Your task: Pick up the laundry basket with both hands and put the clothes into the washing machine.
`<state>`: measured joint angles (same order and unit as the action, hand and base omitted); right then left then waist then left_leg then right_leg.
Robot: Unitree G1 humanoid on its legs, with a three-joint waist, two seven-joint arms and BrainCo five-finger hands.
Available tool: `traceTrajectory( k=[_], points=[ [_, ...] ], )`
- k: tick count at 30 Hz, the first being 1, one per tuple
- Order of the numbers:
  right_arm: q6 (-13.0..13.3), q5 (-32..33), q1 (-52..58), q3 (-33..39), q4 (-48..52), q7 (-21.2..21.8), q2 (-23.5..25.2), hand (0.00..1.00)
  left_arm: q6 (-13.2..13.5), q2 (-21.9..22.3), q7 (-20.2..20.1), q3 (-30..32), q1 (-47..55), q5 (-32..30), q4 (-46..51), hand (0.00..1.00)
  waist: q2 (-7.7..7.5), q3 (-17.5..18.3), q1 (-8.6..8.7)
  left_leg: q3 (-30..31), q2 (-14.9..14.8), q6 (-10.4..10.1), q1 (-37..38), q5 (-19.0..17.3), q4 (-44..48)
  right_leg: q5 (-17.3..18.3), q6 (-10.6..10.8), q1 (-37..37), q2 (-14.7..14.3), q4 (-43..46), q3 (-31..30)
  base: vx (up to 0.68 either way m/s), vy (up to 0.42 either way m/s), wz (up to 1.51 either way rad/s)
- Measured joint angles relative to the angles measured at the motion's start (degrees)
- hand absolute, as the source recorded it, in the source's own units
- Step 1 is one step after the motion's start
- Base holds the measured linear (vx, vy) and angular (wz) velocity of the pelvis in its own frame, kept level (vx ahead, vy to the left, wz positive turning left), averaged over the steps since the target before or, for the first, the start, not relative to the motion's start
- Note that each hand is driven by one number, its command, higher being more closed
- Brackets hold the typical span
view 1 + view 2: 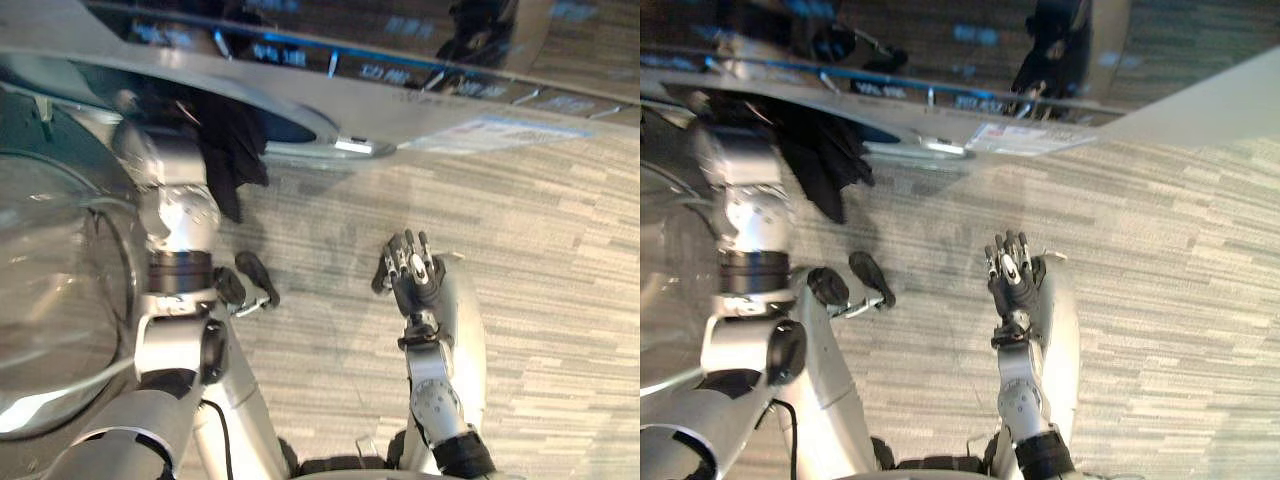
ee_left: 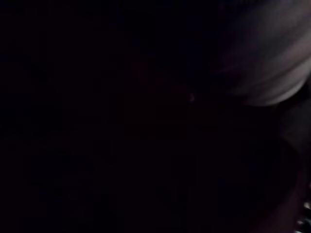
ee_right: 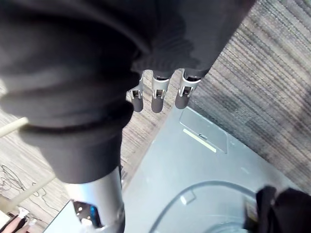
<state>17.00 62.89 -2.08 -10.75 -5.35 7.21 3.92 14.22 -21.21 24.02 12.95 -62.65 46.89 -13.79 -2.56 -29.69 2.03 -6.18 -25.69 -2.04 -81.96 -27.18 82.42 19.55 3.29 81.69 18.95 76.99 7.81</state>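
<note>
Clothes (image 1: 232,150): a dark bundle draped at the mouth of the washing machine (image 1: 180,68), part of it hanging down over the front lip. The left arm (image 1: 178,225) reaches up into that mouth just beside the bundle. The left robot hand is hidden inside, so its grip cannot be told; the left wrist view is near black, with one pale curved surface (image 2: 272,68). The right robot hand (image 1: 412,272) is well apart from the machine, held over the floor (image 1: 540,300), relaxed and loosely extended, holding nothing. In the right wrist view its fingers (image 3: 157,101) point straight with nothing between them; past them is the machine's grey casing, and the clothes show at the rim of its round opening. A round glass door (image 1: 55,300) stands swung open on the robot's left, next to the left arm. The floor is grey striped carpet. A blue-lit control strip (image 1: 290,52) runs along the machine's upper panel.
</note>
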Motion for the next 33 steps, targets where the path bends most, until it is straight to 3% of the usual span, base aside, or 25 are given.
traceTrajectory(
  k=[3,7,9,13,16,18,19,20,21,22,24,25,27,31,33],
  points=[
    [-0.59,0.19,-0.19,0.25,0.28,0.96,-0.02,0.00,-0.35,-5.43,0.08,-3.32,-9.95,2.17,-0.75,1.00,-0.13,0.07,0.00,-0.23,-0.06,-0.73,-1.19,1.44,-2.54,-0.75,-0.94,0.56,-0.12,-2.53,1.30,-0.04,-0.050,0.01],
    [-1.91,0.61,-0.64,0.79,0.47,1.00,-0.34,0.00,-0.98,-10.17,-0.01,-11.44,-18.02,5.32,-5.36,1.00,-0.63,0.07,0.15,-2.11,-0.25,-0.96,-2.26,4.74,-7.35,-3.00,-1.48,1.82,-0.11,-6.74,2.52,-0.05,-0.046,0.09],
    [-3.17,0.65,-0.61,1.17,2.11,1.50,-0.34,0.00,-1.21,-15.31,-0.18,-17.89,-23.03,6.59,-7.01,1.00,-0.85,0.08,0.01,-2.03,-0.30,-0.82,-4.65,6.40,-9.00,-4.56,-1.81,3.52,-0.65,-8.88,3.30,-0.08,-0.036,-0.03],
    [-4.95,0.67,-0.01,1.79,4.61,2.16,-0.32,0.00,-0.27,-17.94,-0.26,-24.45,-28.30,7.06,-6.93,1.00,-1.35,-0.17,-0.31,-2.63,-0.28,0.12,-7.03,8.25,-10.35,-6.79,-1.86,5.52,-0.84,-11.36,3.77,-0.07,0.021,-0.08],
    [-5.69,0.65,-0.01,2.19,4.64,3.92,-0.32,0.00,0.96,-17.88,2.24,-31.01,-28.71,-7.75,-5.81,1.00,-1.37,-0.16,-0.39,-3.22,-0.26,0.53,-7.23,8.40,-10.33,-8.73,-1.39,5.54,-0.81,-12.82,3.65,-0.04,0.061,-0.11],
    [-6.13,0.79,-0.02,2.53,4.40,6.28,-0.33,0.00,-3.59,-19.02,4.33,-40.90,-30.07,-39.09,-4.63,1.00,-1.38,-0.16,-0.64,-3.51,-0.25,1.73,-7.23,8.46,-10.31,-9.81,-0.96,5.28,-0.80,-13.49,3.63,-0.04,0.050,-0.06],
    [-6.13,0.91,-0.09,2.59,4.22,7.03,-0.33,0.00,-4.66,-19.74,3.82,-42.88,-30.29,-47.62,-4.63,1.00,-1.38,-0.16,-0.69,-3.51,-0.25,1.85,-7.22,8.44,-10.31,-9.95,-0.78,5.15,-0.79,-13.63,3.68,-0.04,0.040,-0.06],
    [-6.04,1.53,-0.40,2.67,3.67,8.27,-0.33,0.00,-5.79,-20.97,2.55,-45.35,-30.04,-60.90,-5.25,0.00,-1.38,-0.16,-0.67,-3.46,-0.26,2.15,-6.98,8.44,-10.32,-10.04,-0.71,4.65,-0.78,-13.94,3.88,-0.03,0.026,-0.03],
    [-5.94,1.89,-0.47,2.77,3.37,8.58,-0.33,0.00,-6.44,-21.35,1.81,-46.05,-29.61,-66.59,-6.10,0.00,-1.39,-0.16,-0.72,-3.53,-0.25,2.23,-6.71,8.40,-10.36,-10.04,-0.71,4.39,-0.75,-14.00,3.87,-0.03,0.022,0.01],
    [-5.42,2.04,-0.51,2.88,2.62,9.37,-0.32,0.00,-7.98,-21.76,-2.04,-48.20,-28.32,-77.36,-8.94,0.00,-1.43,-0.14,-0.88,-4.29,-0.25,2.36,-5.49,8.34,-10.75,-10.03,-0.69,3.81,-0.67,-14.18,3.81,-0.03,0.000,0.06],
    [-4.89,2.29,-0.50,2.85,1.98,9.31,-0.30,0.00,-9.40,-21.72,-6.36,-50.96,-25.89,-84.00,-12.57,0.00,-1.45,-0.12,-0.98,-5.40,-0.25,2.38,-4.01,8.34,-11.37,-10.02,-0.63,3.25,-0.61,-14.48,3.21,-0.03,-0.013,0.02],
    [-4.89,2.29,-0.50,2.63,1.47,9.21,-0.30,0.00,-10.19,-20.67,-10.58,-52.21,-21.80,-87.10,-15.73,0.00,-1.45,-0.12,-1.00,-5.76,-0.32,2.38,-3.15,8.34,-12.05,-10.16,-0.44,2.60,-0.86,-15.19,3.21,-0.03,-0.009,-0.05],
    [-4.90,2.30,-0.50,2.37,1.28,9.16,-0.35,0.00,-11.62,-19.06,-12.00,-50.65,-17.30,-87.75,-16.83,0.00,-1.48,-0.10,-0.85,-5.82,-0.48,2.18,-3.05,8.42,-12.75,-10.33,-0.42,2.27,-0.96,-15.97,3.38,-0.05,-0.005,-0.02],
    [-4.90,2.31,-0.55,2.38,0.54,9.18,-0.80,0.00,-11.07,-19.09,-14.19,-50.27,-16.28,-87.40,-16.28,0.00,-1.51,-0.09,-1.28,-6.67,-0.65,1.82,-2.48,8.92,-14.60,-10.99,-0.21,1.69,-1.09,-18.36,3.91,-0.07,0.001,-0.04],
    [-4.88,2.31,-0.60,2.38,-0.22,8.97,-0.95,0.00,-11.47,-17.54,-16.66,-47.27,-17.19,-85.17,-15.80,0.00,-1.59,-0.04,-1.31,-7.11,-0.95,1.86,-2.15,9.09,-15.50,-12.17,-0.31,0.80,-1.11,-20.37,4.81,-0.08,0.033,-0.12]
  ],
)
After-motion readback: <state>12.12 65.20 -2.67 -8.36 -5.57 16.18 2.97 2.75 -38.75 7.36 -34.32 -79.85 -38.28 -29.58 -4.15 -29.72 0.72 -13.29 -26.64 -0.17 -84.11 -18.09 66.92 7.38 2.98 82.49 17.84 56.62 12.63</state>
